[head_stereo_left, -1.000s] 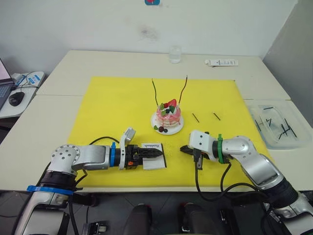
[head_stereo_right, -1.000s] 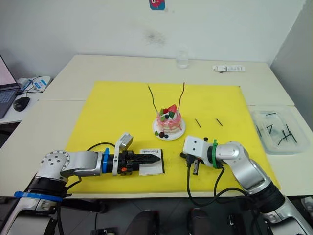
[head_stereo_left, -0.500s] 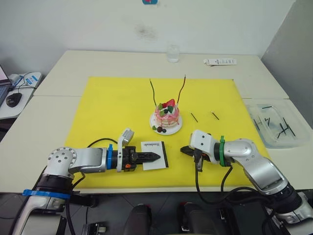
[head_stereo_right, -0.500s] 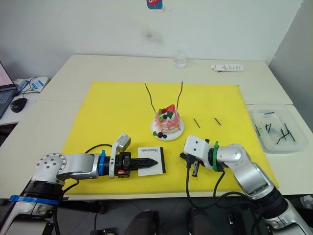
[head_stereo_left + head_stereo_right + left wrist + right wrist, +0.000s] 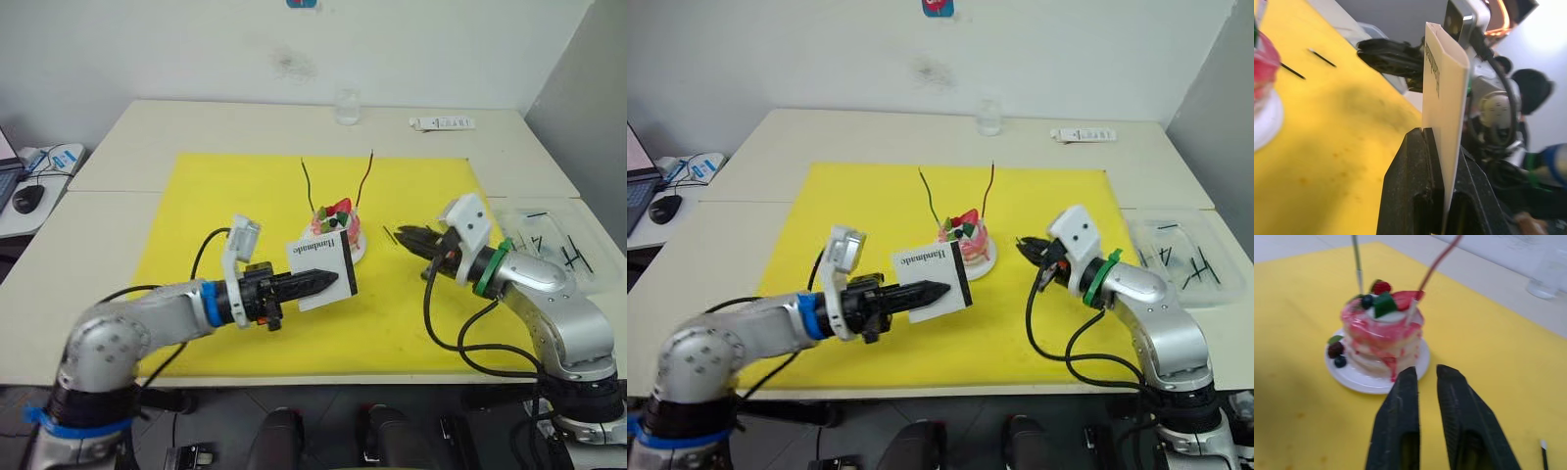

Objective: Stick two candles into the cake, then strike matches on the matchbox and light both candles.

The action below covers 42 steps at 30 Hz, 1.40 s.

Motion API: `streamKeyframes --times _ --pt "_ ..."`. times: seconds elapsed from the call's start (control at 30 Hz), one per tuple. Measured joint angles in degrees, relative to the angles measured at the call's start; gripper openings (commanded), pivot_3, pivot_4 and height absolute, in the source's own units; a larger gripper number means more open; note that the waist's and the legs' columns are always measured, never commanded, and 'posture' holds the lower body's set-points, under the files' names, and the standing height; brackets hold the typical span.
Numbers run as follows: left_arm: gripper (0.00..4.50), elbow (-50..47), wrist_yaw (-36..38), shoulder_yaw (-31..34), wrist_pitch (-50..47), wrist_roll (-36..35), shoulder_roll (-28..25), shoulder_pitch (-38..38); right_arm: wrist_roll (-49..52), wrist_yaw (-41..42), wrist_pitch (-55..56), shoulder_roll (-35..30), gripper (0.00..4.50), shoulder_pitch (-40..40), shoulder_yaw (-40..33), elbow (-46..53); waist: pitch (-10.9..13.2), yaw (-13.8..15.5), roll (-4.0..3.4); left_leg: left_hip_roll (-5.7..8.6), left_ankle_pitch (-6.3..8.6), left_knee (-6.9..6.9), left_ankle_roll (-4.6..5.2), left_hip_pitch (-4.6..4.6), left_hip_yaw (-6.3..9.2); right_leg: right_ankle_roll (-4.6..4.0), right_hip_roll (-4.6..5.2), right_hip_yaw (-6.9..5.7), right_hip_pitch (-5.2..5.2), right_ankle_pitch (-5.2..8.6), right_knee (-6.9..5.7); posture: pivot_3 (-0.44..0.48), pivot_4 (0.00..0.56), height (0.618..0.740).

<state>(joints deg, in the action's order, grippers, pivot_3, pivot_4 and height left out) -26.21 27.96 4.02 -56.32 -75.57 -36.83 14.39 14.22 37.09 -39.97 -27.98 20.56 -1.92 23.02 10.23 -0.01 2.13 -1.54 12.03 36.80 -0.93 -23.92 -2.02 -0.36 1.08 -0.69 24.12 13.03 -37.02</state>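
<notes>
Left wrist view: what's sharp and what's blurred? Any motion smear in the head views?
Left wrist view: the flat white rectangular matchbox and left claw are sharp, the small round pink layered cake is soft. Left eye view: the left arm looks slightly smeared. Right wrist view: right claw soft, cake moderately clear.

Two candles [image 5: 924, 192] [image 5: 989, 186], one cake [image 5: 1382, 333], one matchbox [image 5: 320, 266], one glass [image 5: 347, 106]

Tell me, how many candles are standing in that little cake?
2. The green candle rises from the cake on its left side, and the dark red candle from its right. Both lean slightly outward.
</notes>
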Motion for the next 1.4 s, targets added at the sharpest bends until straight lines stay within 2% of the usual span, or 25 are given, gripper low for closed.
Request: streamKeyframes --times 0.1,0.23,0.43,0.63,0.73,0.8,1.2,1.3,1.4 --pt "0.00 -2.5 2.1 -1.3 2.0 4.5 0.2 -1.6 -1.2 -2.2 2.8 2.0 2.79 0.8 0.6 -5.0 0.0 -0.2 -0.01 -0.01 0.00 0.01 0.01 0.01 -0.02 0.00 -0.02 0.03 0.00 0.00 0.00 0.000 0.150 0.740" --pt "0.00 -2.6 1.3 -1.5 4.2 7.0 3.3 -1.9 -4.2 -5.1 8.1 6.4 4.17 3.0 4.4 -14.2 0.0 -0.2 -0.01 -0.03 0.00 0.02 0.02 -0.01 0.02 0.09 -0.07 0.01 -0.01 -0.05 -0.02 0.000 0.150 0.740" --pt "0.00 -2.5 -0.3 -0.4 4.6 7.2 4.5 -1.9 -6.6 -10.0 14.6 12.1 4.17 6.5 5.4 -26.5 0.0 -0.2 -0.02 -0.04 0.01 0.01 0.02 -0.04 0.02 0.23 -0.15 0.03 0.01 -0.13 0.00 0.000 0.150 0.740" --pt "0.00 -2.8 -1.6 0.3 4.5 6.9 4.5 -2.3 -6.9 -12.9 18.1 14.7 4.17 8.5 5.0 -33.0 0.0 -0.2 -0.03 -0.10 0.01 0.00 0.02 -0.03 0.06 0.25 -0.21 0.01 0.00 -0.14 -0.04 0.000 0.150 0.740" --pt "0.00 -2.8 -2.2 0.4 4.5 6.8 4.5 -2.5 -7.0 -14.2 19.3 15.1 3.57 8.9 4.7 -35.5 0.0 -0.3 -0.03 -0.10 0.00 0.02 0.02 -0.02 0.05 0.25 -0.21 0.03 0.00 -0.14 -0.06 0.000 0.150 0.740" --pt "0.00 -2.8 -2.4 0.5 4.5 6.6 4.5 -2.5 -7.2 -15.1 20.2 15.5 2.91 9.6 4.1 -37.3 0.0 -0.3 -0.03 -0.10 0.00 0.02 0.02 -0.01 0.05 0.26 -0.23 0.03 0.00 -0.15 -0.07 0.000 0.150 0.740" --pt "0.00 -2.8 -3.7 0.8 4.4 5.9 4.5 -2.0 -7.5 -17.3 21.5 18.1 2.91 11.9 3.0 -42.1 0.0 -0.3 -0.03 -0.14 0.00 0.02 0.03 0.01 0.07 0.27 -0.28 0.03 -0.01 -0.16 -0.10 0.000 0.150 0.740" --pt "0.00 -2.8 -3.7 0.8 4.4 5.9 4.5 -2.0 -7.4 -17.4 20.9 18.1 2.30 12.3 2.9 -42.5 0.0 -0.3 -0.03 -0.14 0.00 0.02 0.03 0.02 0.07 0.27 -0.28 0.03 -0.01 -0.16 -0.10 0.000 0.150 0.740" --pt "0.00 -2.8 -3.8 0.8 4.4 5.9 4.5 -2.1 -7.4 -17.4 20.7 18.1 1.27 12.6 2.8 -43.0 0.0 -0.3 -0.03 -0.14 0.00 0.03 0.03 0.03 0.08 0.27 -0.28 0.03 -0.03 -0.16 -0.10 0.000 0.150 0.740"
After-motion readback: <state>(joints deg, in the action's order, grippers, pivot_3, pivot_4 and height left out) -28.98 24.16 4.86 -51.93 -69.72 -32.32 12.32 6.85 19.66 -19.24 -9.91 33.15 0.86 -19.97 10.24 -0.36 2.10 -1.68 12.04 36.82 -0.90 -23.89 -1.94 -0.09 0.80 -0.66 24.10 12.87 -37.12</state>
